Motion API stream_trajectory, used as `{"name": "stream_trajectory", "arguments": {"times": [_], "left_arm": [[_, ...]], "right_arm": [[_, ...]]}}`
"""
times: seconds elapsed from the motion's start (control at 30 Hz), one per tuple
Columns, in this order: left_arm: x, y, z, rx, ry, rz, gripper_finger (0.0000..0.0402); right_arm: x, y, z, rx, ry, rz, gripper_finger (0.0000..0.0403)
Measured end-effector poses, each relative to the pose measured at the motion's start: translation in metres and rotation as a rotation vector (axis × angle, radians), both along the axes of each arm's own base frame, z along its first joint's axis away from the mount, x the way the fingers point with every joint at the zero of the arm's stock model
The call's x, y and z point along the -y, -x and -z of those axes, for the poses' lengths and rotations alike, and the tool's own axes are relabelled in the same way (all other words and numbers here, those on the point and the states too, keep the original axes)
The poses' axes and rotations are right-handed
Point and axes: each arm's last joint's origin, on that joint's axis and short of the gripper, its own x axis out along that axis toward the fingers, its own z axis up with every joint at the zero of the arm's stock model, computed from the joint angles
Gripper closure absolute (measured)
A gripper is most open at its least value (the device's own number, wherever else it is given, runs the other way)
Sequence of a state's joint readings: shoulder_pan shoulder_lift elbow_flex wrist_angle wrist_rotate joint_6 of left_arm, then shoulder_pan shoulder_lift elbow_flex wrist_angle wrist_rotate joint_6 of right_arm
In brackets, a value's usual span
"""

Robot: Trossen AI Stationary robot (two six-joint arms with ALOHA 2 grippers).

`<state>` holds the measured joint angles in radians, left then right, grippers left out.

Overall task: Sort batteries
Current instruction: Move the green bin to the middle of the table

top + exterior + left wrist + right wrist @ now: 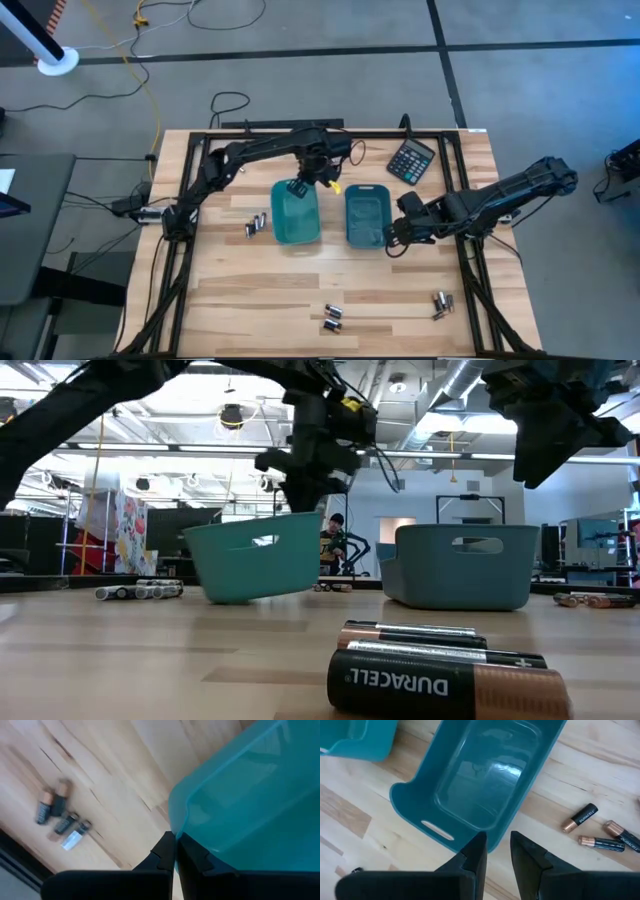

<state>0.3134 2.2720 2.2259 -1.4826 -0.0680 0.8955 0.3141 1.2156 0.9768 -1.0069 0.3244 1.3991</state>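
L gripper (297, 186) sits at the far rim of the L teal tray (296, 222), fingers (165, 855) pinched tight together on that rim. In the low view the tray (250, 555) is tilted, one side lifted off the table (240, 290) under the gripper (300, 490). Tray looks empty as far as the wrist view shows.

Batteries: one small cluster (256, 225) lies on the wood just beside the L tray, on the side away from the other tray, near the L fingers but not touching; same bunch (60, 817) shows past the fingertips in the L wrist view, about four or five pcs.

R teal tray (366, 215) stands flat between the two grippers, empty inside (485, 775).

R gripper (392, 234) hovers at the near R corner of that tray, fingers (472, 857) part open w/ a narrow gap, nothing held; tray rim just ahead of the tips.

More batteries: a group (332, 318) well off toward the near table edge, big in the low view (445, 675); another few (441, 303) near the R corner, also seen beside the R fingers (597, 832).

Black calculator (411, 160) at the far side, apart from both.
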Motion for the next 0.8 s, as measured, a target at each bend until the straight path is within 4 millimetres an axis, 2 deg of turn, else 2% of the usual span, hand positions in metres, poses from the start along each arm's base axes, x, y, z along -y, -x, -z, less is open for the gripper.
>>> {"name": "stream_trajectory", "arguments": {"times": [0.3, 0.53, 0.8], "left_arm": [[-0.003, -0.009, 0.009, 0.026, -0.004, 0.047, 0.0400], [0.005, -0.020, 0.011, 0.086, -0.028, 0.069, 0.0374], [0.013, -0.026, 0.011, 0.111, -0.065, 0.077, 0.0368]], "right_arm": [[0.000, 0.000, 0.000, -0.004, 0.003, -0.005, 0.0298], [0.000, 0.000, 0.000, -0.007, 0.007, -0.013, 0.0298], [0.001, 0.001, 0.000, -0.016, 0.014, -0.025, 0.0298]]}}
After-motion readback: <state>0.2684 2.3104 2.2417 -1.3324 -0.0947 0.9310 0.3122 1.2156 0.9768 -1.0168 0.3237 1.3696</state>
